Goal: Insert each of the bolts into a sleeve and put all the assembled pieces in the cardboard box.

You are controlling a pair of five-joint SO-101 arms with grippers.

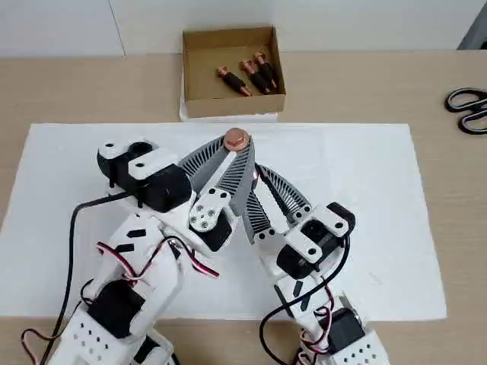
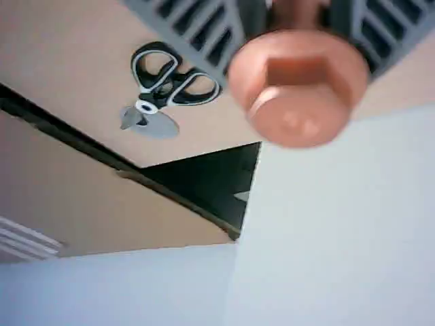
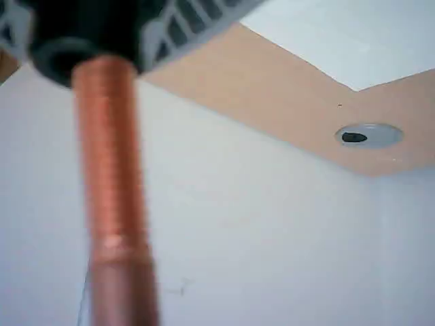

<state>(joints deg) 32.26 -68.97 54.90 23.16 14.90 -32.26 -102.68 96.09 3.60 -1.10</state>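
A copper bolt, its round head [image 1: 237,140] upward, is held above the white sheet [image 1: 365,198] with my left gripper [image 1: 233,152] shut on it. The left wrist view has that head [image 2: 299,85] close up between the grey fingers [image 2: 194,24]. My right gripper [image 1: 253,181] sits just below and beside the left one, shut on a black sleeve [image 3: 64,37]. The bolt's threaded tip is at the mouth of that sleeve, not yet in it. In the high view the sleeve is hidden by the fingers. The cardboard box [image 1: 196,68] at the back holds three assembled pieces [image 1: 247,76].
Black-handled scissors [image 1: 467,108] lie on the wooden table at the far right, also visible as scissors [image 2: 170,78] from the left wrist. A round grey cable hole [image 3: 367,136] is set in the tabletop. Both arm bases stand at the near edge of the sheet.
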